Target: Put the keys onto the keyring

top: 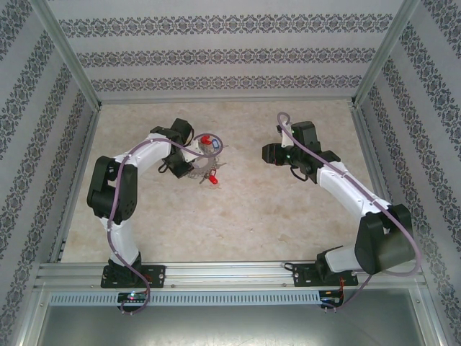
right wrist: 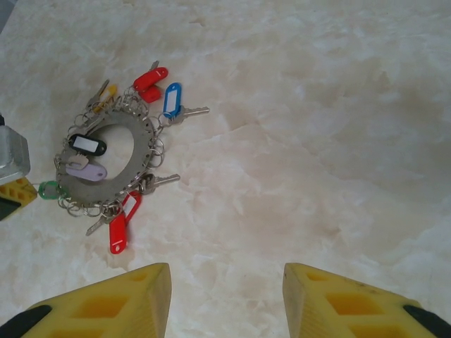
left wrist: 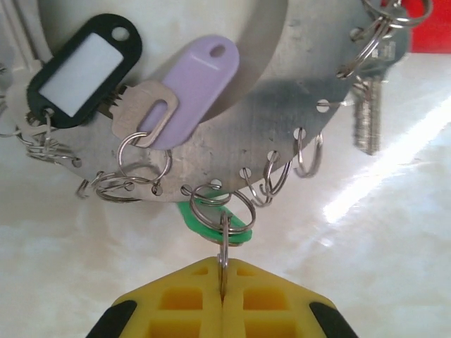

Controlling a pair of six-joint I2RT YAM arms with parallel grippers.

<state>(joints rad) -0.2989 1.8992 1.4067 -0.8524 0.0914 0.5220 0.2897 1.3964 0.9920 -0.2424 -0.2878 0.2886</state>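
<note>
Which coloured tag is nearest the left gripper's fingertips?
The green tag, whose split ring is pinched in the shut left gripper; the purple tag and black tag lie farther off.

Grey keyring (left wrist: 296,91); keys (right wrist: 165,181) tagged red, blue, purple, black, green, perhaps yellow.

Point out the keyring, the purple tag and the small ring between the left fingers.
keyring (right wrist: 143,148), right wrist view, its grey band.
purple tag (left wrist: 201,84), left wrist view, its middle.
small ring (left wrist: 223,246), left wrist view, its upright wire.
</note>
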